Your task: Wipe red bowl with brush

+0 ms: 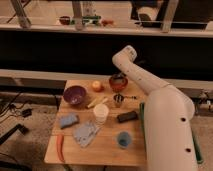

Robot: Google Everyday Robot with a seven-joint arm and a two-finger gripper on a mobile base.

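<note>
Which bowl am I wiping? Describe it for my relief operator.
On the wooden table, look to the far edge, right of the orange ball. The red bowl sits under the pincer, smaller than the purple bowl at left.

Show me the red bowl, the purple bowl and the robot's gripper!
red bowl (pixel 119 86): camera view, front outer wall.
purple bowl (pixel 74 95): camera view, inside.
gripper (pixel 118 77): camera view, tip, over the red bowl.

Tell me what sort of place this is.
Likely a robot test lab: a small wooden table holding a purple bowl and cup, a railing behind, the gripper at the red bowl.
</note>
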